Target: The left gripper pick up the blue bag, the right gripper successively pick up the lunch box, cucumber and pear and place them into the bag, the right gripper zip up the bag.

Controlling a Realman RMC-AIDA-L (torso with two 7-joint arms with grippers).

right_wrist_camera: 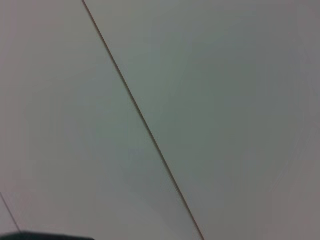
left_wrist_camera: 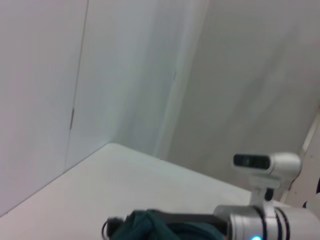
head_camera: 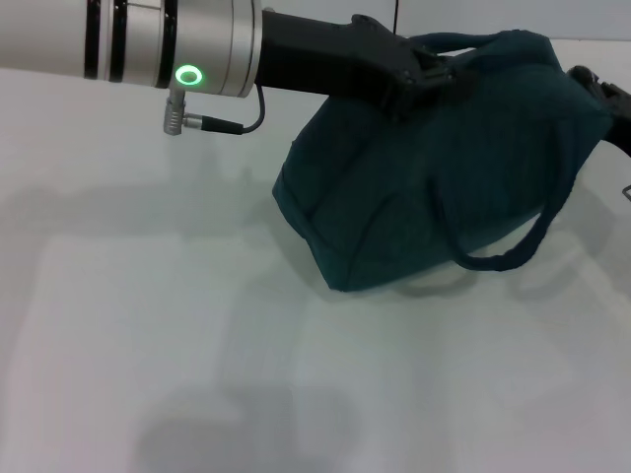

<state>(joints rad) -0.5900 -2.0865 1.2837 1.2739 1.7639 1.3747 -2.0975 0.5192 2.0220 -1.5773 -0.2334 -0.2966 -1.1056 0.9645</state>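
I see the blue bag (head_camera: 434, 187) upper right, left gripper (head_camera: 419, 74) pinching its top; right gripper (head_camera: 611, 103) at right edge, state unclear. Bag may slip or sag shut.

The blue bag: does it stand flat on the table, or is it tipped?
Tipped. The blue bag leans with one lower corner on the table, its top held up at the left gripper. One loop handle hangs down its side.
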